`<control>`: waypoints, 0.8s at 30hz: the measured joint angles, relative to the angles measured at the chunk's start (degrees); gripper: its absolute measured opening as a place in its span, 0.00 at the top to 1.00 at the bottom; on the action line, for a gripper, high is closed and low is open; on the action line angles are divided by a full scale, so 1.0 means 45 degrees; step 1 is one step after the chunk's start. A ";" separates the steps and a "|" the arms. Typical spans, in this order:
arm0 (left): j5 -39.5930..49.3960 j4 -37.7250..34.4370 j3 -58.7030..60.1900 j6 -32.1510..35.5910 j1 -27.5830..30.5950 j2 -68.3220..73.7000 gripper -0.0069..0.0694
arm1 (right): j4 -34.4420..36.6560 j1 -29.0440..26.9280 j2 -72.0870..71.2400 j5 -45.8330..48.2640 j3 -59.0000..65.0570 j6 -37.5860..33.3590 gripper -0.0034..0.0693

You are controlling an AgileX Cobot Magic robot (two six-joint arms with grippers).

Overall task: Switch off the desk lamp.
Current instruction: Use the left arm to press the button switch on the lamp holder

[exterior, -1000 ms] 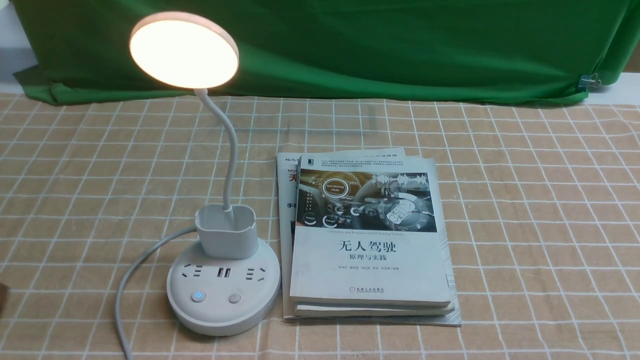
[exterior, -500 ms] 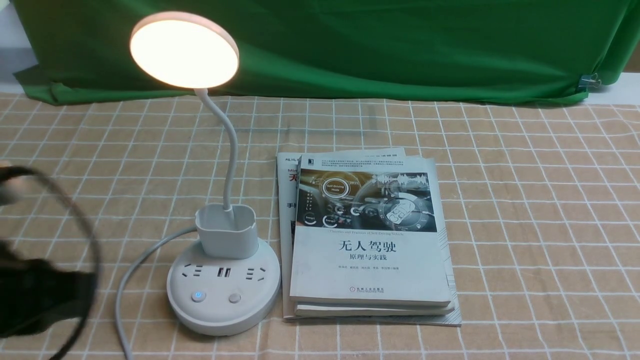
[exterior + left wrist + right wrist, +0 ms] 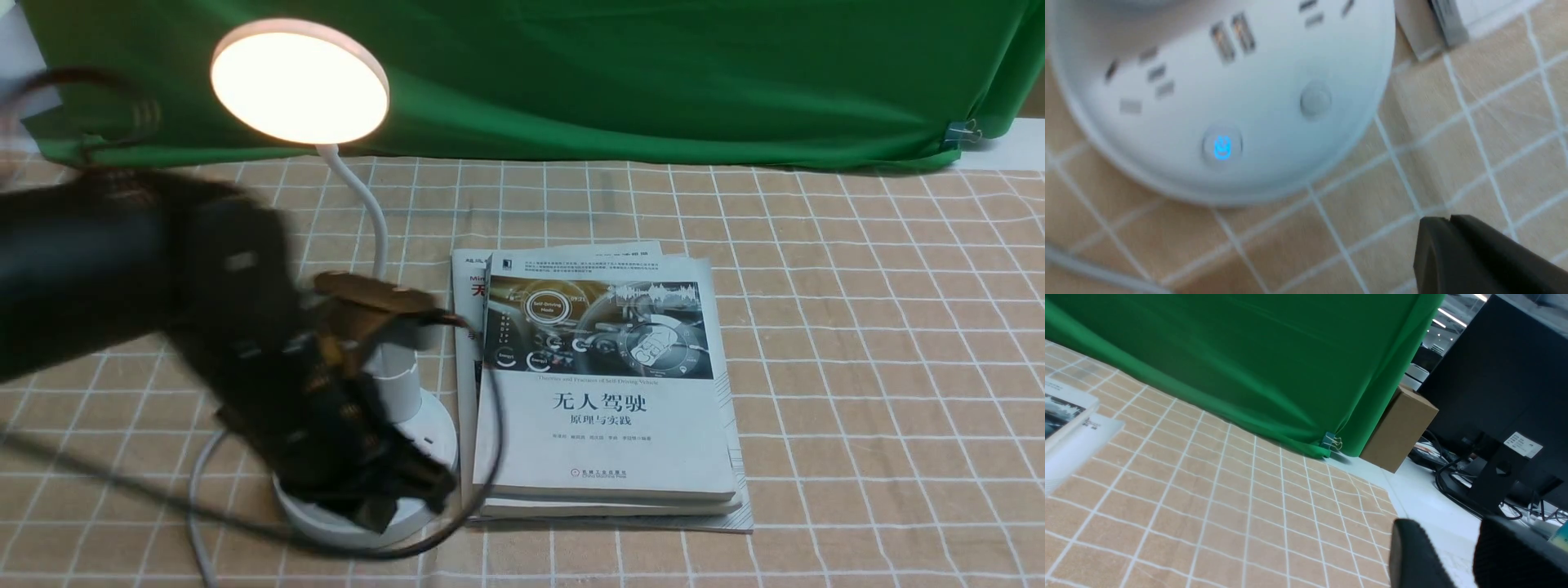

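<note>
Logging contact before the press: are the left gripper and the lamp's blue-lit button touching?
Apart. The left wrist view shows the blue-lit button uncovered, with plain base and cloth between it and the left gripper.

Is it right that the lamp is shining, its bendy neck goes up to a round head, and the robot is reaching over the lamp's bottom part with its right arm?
Not quite: the front view shows the left arm reaching over the base. The lamp is shining, and its bendy neck does go up to a round head.
</note>
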 joint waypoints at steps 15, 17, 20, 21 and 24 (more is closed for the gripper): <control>0.0045 0.1614 -0.0812 -0.0381 0.0187 0.1367 0.90 | 0.0000 0.0000 0.0000 0.0000 0.0000 0.0000 0.62; 0.0031 0.1544 -0.0812 -0.0381 0.0283 0.1436 0.90 | 0.0000 0.0000 0.0000 0.0000 0.0000 0.0000 0.62; -0.0136 0.1518 -0.0812 -0.0381 0.0323 0.1532 0.90 | 0.0000 0.0000 0.0000 0.0000 0.0000 0.0000 0.62; -0.0267 0.1471 -0.0812 -0.0381 0.0323 0.1566 0.90 | 0.0000 0.0000 0.0000 0.0000 0.0000 0.0000 0.62; -0.0550 0.1380 -0.0812 -0.0381 0.0312 0.1675 0.90 | 0.0000 0.0000 0.0000 0.0000 0.0000 0.0000 0.62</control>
